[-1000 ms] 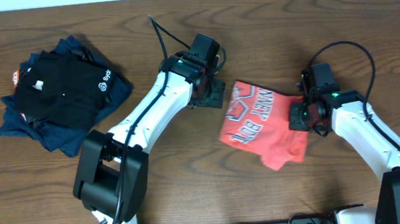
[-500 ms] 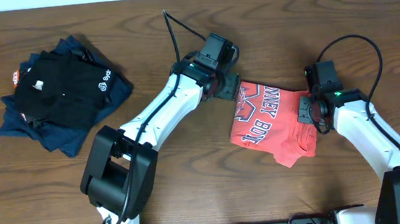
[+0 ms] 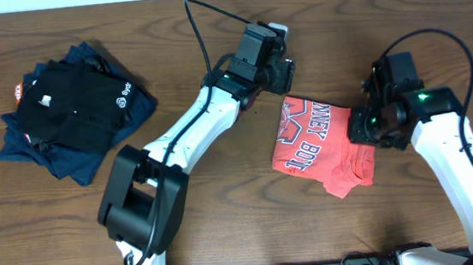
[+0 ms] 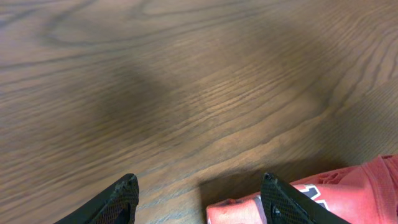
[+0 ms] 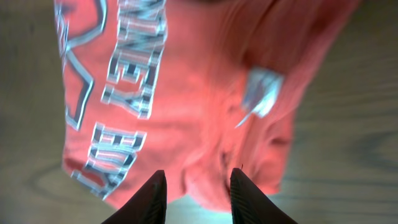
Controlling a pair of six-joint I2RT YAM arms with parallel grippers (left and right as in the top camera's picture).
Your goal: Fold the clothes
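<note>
1. Jaws of the left gripper (image 4: 196,186) stand parted and empty; the T-shirt (image 4: 364,193) edge lies just beside one fingertip.
2. Right gripper (image 5: 198,186) jaws parted, T-shirt directly beneath them.

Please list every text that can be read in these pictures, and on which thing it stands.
"NEY" above "BO": T-shirt, the rest unclear.
Black shirt, white logo: too small.
Orange label on the pile: too small.
Neck tag: blurred.
</note>
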